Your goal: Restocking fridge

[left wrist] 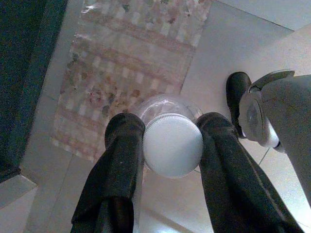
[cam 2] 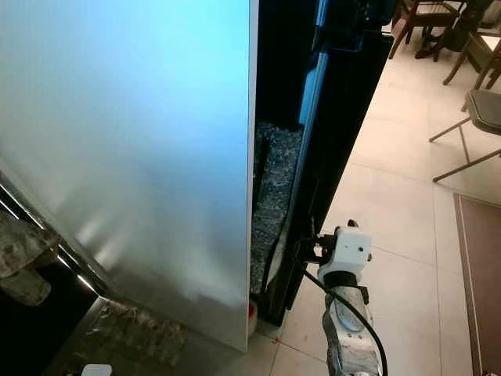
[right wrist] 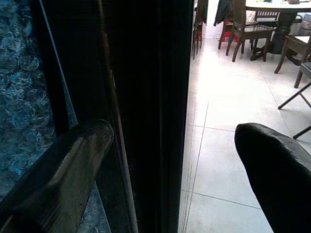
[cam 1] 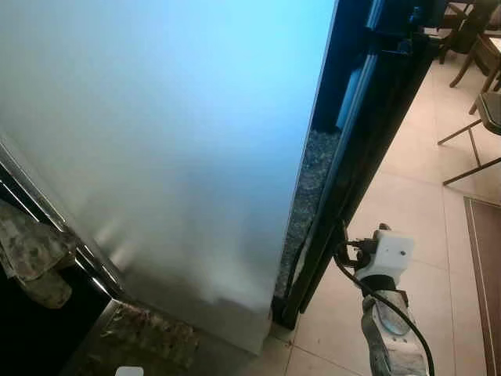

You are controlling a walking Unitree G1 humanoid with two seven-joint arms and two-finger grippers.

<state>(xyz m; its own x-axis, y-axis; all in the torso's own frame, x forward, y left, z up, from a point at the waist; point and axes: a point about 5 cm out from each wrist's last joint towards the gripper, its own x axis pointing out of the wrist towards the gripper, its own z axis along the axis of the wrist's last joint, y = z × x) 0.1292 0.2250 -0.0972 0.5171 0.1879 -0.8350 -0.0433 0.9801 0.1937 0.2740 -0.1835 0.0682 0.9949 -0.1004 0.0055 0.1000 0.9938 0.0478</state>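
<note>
A clear bottle with a white cap point(left wrist: 172, 145) sits between the two black fingers of my left gripper point(left wrist: 172, 132), which is shut on it, low over the floor. A tall pale glossy fridge panel point(cam 1: 172, 141) takes up the left and middle of the eye views. Right of it stands a tall black door point(cam 1: 376, 133), with a speckled surface point(cam 2: 274, 188) in the gap between them. My right arm point(cam 1: 387, 254) reaches to the black door's lower edge. In the right wrist view my right gripper point(right wrist: 170, 165) is open, and the door's edge point(right wrist: 146, 97) stands between its fingers.
A patterned rug point(cam 1: 149, 333) lies on the tiles at the foot of the fridge, by my black foot point(left wrist: 238, 90). A marbled counter edge point(cam 1: 31, 258) is at the left. Chairs point(cam 1: 477, 117) and a brown mat point(cam 1: 485, 274) are to the right, with open tiled floor point(cam 1: 407, 196) between.
</note>
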